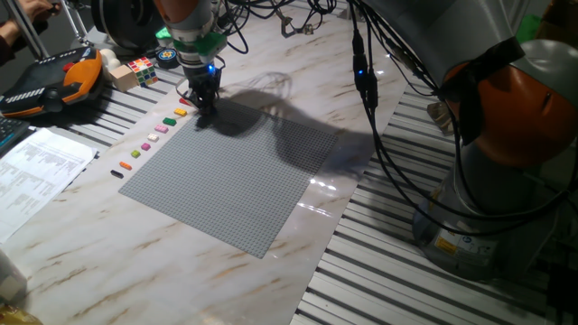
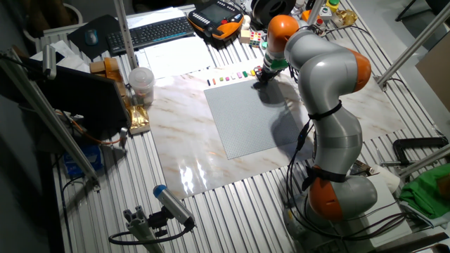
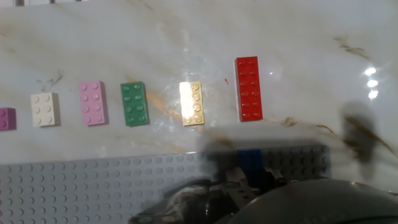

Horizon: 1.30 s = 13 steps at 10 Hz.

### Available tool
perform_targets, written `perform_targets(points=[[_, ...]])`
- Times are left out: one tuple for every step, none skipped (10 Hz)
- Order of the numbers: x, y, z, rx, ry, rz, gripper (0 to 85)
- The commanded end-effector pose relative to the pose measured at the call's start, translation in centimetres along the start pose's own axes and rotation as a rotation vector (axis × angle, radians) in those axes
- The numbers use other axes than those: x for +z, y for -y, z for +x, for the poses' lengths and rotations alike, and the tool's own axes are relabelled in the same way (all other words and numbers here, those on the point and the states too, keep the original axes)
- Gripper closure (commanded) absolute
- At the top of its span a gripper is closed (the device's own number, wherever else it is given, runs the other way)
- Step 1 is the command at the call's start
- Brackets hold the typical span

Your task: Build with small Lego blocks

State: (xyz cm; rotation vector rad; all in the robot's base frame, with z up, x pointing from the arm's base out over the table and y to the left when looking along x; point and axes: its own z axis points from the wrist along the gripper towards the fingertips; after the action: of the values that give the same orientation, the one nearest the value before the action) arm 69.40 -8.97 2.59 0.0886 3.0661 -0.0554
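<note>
My gripper stands low over the far corner of the grey baseplate. In the hand view its blurred dark fingers close on a small blue brick at the baseplate's edge. Just beyond the plate, loose bricks lie in a row on the marble: red, yellow, green, pink, white and purple. The row runs along the plate's left edge. The gripper and row also show in the other fixed view.
A multicoloured puzzle cube and an orange-and-black pendant lie beyond the row. Printed paper lies at the left. Cables hang to the right of the plate. The arm's base stands at the right.
</note>
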Motion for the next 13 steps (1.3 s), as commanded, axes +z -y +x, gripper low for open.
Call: perform_targets(points=[[0.01,0.00,0.00,-0.001,0.000,0.001,84.3],[0.05,0.00,-0.02,-0.001,0.000,0.001,84.3],[0.07,-0.01,-0.03,-0.003,-0.001,0.002,83.7],[0.09,-0.01,-0.04,-0.003,-0.001,0.002,80.0],[0.09,0.00,-0.04,-0.003,-0.001,0.002,79.3],[0.10,0.00,-0.05,-0.003,-0.001,0.002,79.3],[0.12,-0.01,-0.04,-0.003,-0.001,0.002,79.3],[0.14,-0.01,-0.05,-0.003,-0.001,0.002,79.3],[0.15,0.00,-0.05,-0.003,-0.001,0.002,78.7],[0.14,0.00,-0.05,-0.003,-0.001,0.002,74.7],[0.15,-0.01,-0.05,-0.002,0.000,0.003,65.7],[0.14,-0.02,-0.05,0.002,0.003,0.003,59.7],[0.12,-0.03,-0.05,0.006,0.005,0.004,51.7]])
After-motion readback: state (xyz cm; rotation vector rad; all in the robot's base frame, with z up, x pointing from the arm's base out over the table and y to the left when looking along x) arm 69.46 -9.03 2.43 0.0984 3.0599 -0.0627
